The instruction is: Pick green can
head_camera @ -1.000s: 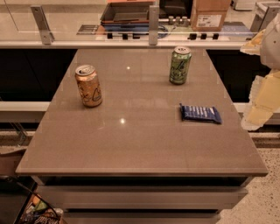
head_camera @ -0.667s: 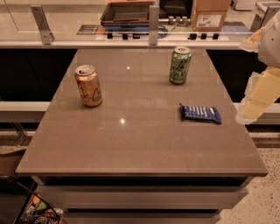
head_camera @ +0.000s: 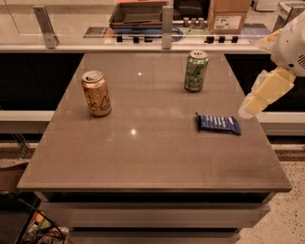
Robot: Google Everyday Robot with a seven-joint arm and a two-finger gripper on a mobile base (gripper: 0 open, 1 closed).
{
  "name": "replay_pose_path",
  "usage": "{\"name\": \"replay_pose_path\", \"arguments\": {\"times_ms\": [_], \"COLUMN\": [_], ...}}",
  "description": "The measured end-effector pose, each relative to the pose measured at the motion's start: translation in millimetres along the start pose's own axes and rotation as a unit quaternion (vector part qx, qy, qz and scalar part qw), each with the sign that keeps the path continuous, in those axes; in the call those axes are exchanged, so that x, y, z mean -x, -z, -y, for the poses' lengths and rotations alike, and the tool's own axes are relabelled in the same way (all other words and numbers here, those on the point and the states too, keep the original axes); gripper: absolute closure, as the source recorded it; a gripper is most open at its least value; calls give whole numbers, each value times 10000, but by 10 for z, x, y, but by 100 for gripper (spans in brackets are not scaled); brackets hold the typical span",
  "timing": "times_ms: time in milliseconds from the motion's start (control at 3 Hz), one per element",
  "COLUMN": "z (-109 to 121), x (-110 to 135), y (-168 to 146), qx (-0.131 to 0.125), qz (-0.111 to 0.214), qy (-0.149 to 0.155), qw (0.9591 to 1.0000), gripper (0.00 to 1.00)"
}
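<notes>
While the green can [head_camera: 196, 71] stands upright on the far right part of the table [head_camera: 143, 162], the gripper [head_camera: 249, 106] hangs in the air at the right side, just past the table's right edge. The gripper is pale yellow and white. It points down and to the left, toward the table. It is open. It has no hold of the green can and is well apart from it. The white arm [head_camera: 291, 45] it hangs from shows at the top right corner.

The green can is light green with dark swirly marks and a silver top. It stands alone, with bare table all around it.

A dark blue snack pack [head_camera: 218, 124] lies flat on the table, nearer to us than the green can and a little to its right. The tip of the gripper is near the right end of this pack but does not touch it.

An orange-gold can [head_camera: 96, 93] stands upright on the left part of the table, far from the green can.

Behind the table is a long counter with a dark tray [head_camera: 138, 13] and a cardboard box [head_camera: 228, 14] on it.
</notes>
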State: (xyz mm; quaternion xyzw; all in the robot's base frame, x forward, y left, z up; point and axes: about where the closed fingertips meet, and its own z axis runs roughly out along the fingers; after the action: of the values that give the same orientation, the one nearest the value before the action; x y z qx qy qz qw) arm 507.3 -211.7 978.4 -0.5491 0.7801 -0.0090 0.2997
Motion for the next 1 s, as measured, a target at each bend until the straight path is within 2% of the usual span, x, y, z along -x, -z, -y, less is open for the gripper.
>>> {"name": "replay_pose_path", "arguments": {"times_ms": [333, 667, 1000], "z": [265, 507, 654], "x": [39, 93, 87], "y": [-208, -423, -654], "qx": [-189, -248, -182], "qz": [599, 1165, 1562], "qy": [-174, -389, -636], "qw": [9979, 9921, 9855], "gripper": [0, 0, 0]}}
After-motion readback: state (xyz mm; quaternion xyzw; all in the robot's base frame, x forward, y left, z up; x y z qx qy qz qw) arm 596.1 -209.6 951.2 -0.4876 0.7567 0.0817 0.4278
